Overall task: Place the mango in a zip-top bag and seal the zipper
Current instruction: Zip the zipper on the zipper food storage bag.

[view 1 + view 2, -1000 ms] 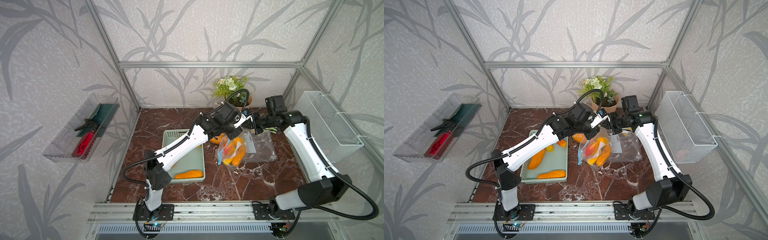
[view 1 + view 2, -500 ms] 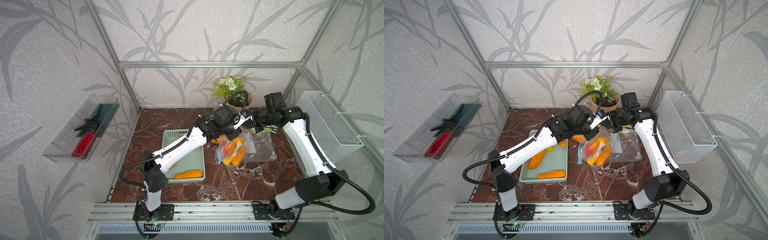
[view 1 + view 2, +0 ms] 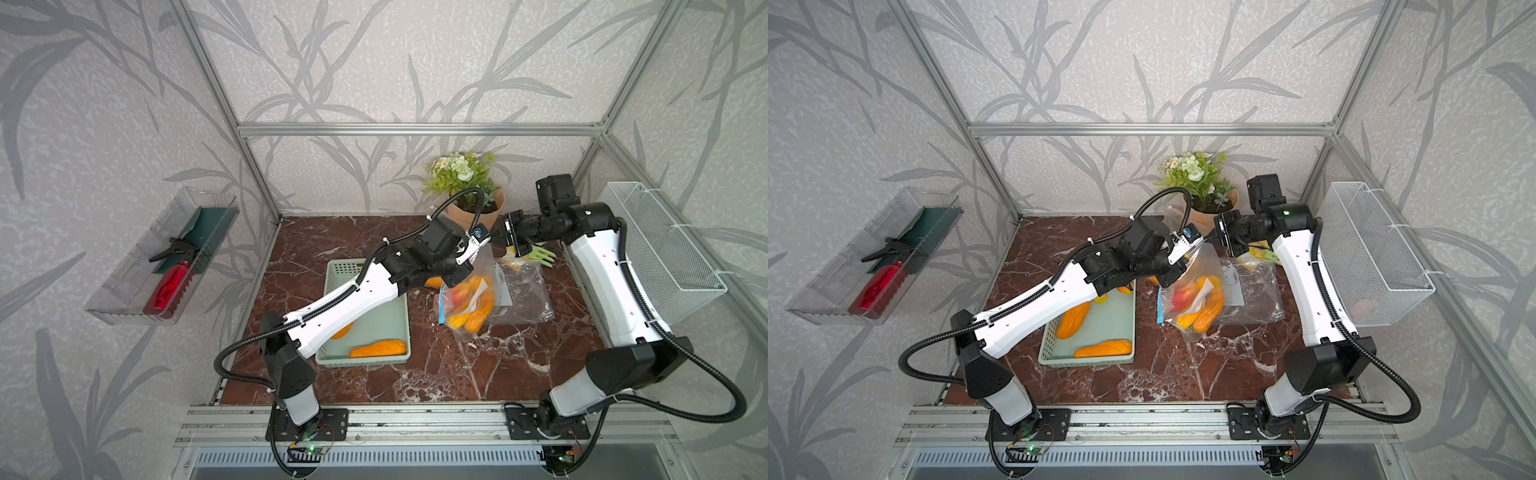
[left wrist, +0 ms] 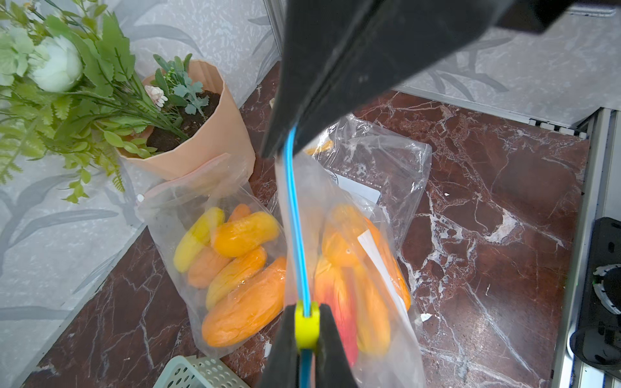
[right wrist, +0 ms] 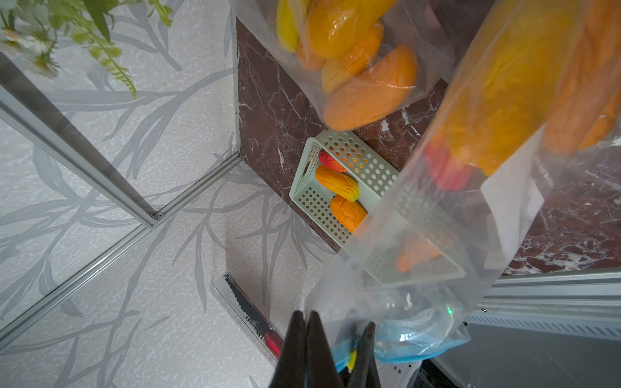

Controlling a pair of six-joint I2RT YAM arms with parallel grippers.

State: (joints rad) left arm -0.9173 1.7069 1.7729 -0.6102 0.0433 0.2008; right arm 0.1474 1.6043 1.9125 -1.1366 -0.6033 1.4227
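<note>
Mangoes (image 4: 349, 248) already sit in the zip-top bag (image 3: 465, 291). Our left hand (image 4: 304, 336) is pinched on the zipper (image 4: 295, 218) and our right hand (image 3: 498, 240) is clamped on its far end. Only the left has shifted slightly toward the basket (image 3: 376, 328) with the strip taut, so we judge sealing underway. A second filled bag (image 4: 218, 255) and a flower pot (image 4: 208, 134) crowd behind.

Bag (image 4: 339, 191) between the jaws clear crinkly glossy plastic, zipper (image 4: 295, 228) smooth blue plastic strip, table (image 4: 487, 188) below glossy veined marble look, basket (image 4: 198, 373) matt perforated plastic, pot (image 4: 208, 134) matt ribbed.
</note>
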